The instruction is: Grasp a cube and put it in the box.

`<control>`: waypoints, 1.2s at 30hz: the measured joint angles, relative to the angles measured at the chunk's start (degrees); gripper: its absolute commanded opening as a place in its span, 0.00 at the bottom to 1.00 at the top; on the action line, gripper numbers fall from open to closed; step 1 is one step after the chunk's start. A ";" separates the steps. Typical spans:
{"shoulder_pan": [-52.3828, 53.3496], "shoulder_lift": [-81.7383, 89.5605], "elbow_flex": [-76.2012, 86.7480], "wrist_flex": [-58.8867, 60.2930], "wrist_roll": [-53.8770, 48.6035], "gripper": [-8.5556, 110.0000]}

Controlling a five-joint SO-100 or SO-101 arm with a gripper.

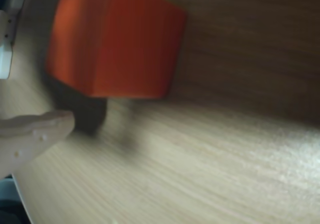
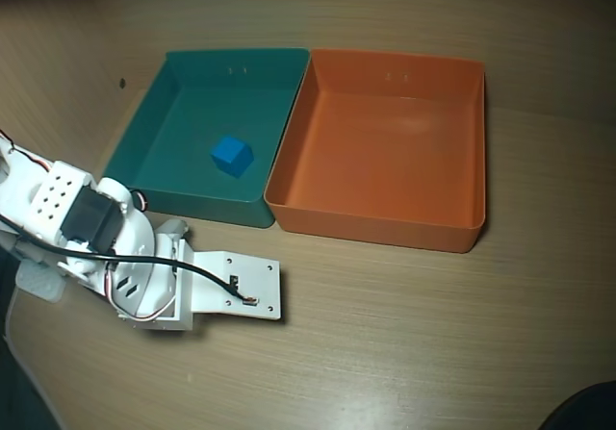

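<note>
the small matte orange cube (image 1: 112,38) sits on the wooden worktop (image 1: 210,164) close before the robot's white hand (image 1: 37,83) in the wrist view; its fingers are parted wide. blur suggests motion, so a mistimed closing could knock the cube away, far from the large shallow orange plastic box (image 2: 380,151).

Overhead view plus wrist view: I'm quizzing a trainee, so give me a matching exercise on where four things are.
Things:
1. blue cube
2. orange cube
3. orange tray
4. arm

Places:
A. right of the teal tray, holding nothing
B. inside the teal tray
C. lower left of the overhead view
D. on the wood, close to the wrist camera

Pairs: 1-B, 2-D, 3-A, 4-C
</note>
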 measured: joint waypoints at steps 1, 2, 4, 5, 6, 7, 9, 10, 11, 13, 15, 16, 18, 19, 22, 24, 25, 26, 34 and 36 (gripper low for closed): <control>0.00 0.00 0.00 0.00 0.00 0.48; 0.00 0.00 0.00 0.00 0.00 0.48; 0.00 0.00 0.00 0.00 0.00 0.48; 0.00 0.00 0.00 -0.09 0.00 0.48; 0.00 0.00 0.00 -0.09 0.00 0.48; 0.00 0.00 0.00 -0.09 0.00 0.48; 0.00 0.00 0.00 -0.09 0.00 0.48; 0.00 0.00 0.00 -0.09 0.00 0.48; 0.00 0.00 0.00 -0.09 0.00 0.48; 0.00 0.00 0.00 -0.09 0.00 0.48; 0.00 0.00 0.00 -0.53 0.00 0.48; 0.00 0.00 0.00 -1.58 0.00 0.48; 0.00 0.00 0.00 -3.25 0.00 0.48; 0.00 -0.18 0.00 -3.96 0.00 0.48; 0.00 -1.32 0.00 -5.01 0.00 0.48; 0.00 -2.37 0.00 -5.10 0.00 0.48; 0.00 -2.55 0.00 -5.10 0.00 0.48; 0.00 -2.81 0.00 -5.10 0.00 0.48; -0.26 -3.16 0.00 -5.71 0.00 0.48; -0.79 -3.16 0.00 -5.71 0.00 0.48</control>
